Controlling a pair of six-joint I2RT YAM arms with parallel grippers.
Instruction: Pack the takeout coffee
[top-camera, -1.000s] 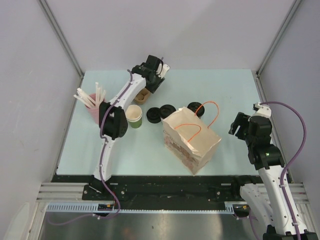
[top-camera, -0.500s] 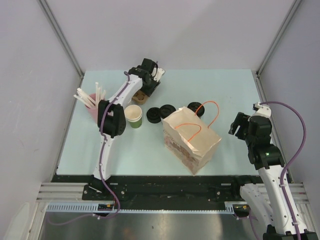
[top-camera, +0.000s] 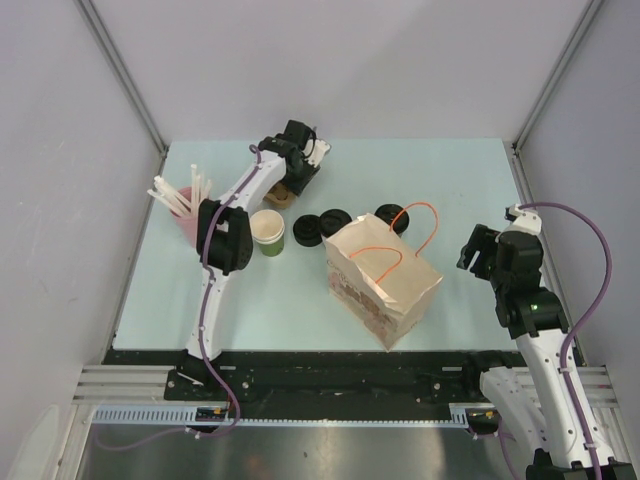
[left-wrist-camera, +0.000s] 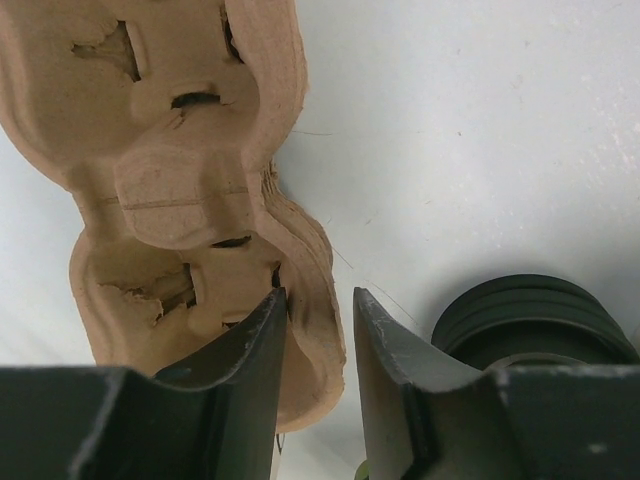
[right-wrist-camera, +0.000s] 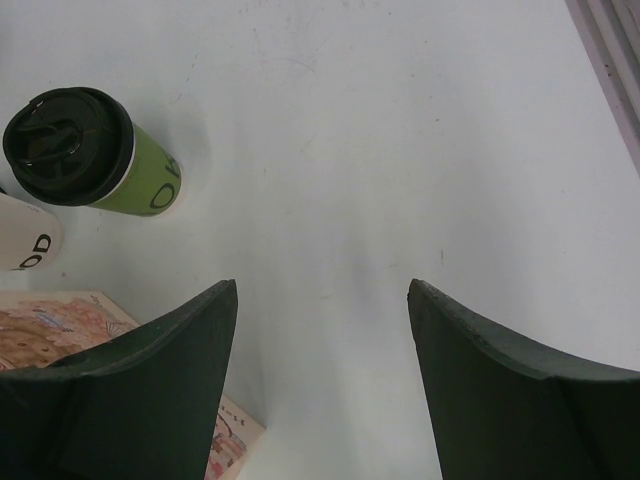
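The green-sided cup with a black lid (right-wrist-camera: 85, 150) stands on the table, with the white-sided cup (right-wrist-camera: 20, 245) cut off by the frame edge beside it. Both are far ahead and left of my right gripper (right-wrist-camera: 322, 285), which is open and empty. In the top view only a black lid (top-camera: 392, 216) shows behind the paper bag (top-camera: 385, 275). My right gripper (top-camera: 475, 250) hangs to the right of the bag. My left gripper (left-wrist-camera: 320, 295) is narrowly open, its jaws astride the rim of a brown cardboard cup carrier (left-wrist-camera: 180, 190). It is at the table's far side in the top view (top-camera: 296, 172).
A green cup without a lid (top-camera: 268, 232) stands near the left arm. Two black round lid stacks (top-camera: 307, 230) (top-camera: 333, 221) lie left of the bag; one shows by my left gripper (left-wrist-camera: 530, 320). A pink cup of white straws (top-camera: 185, 215) stands at the left.
My left gripper has moved slightly nearer, down over the cardboard carrier. The right arm, the bag and the cups have not moved.
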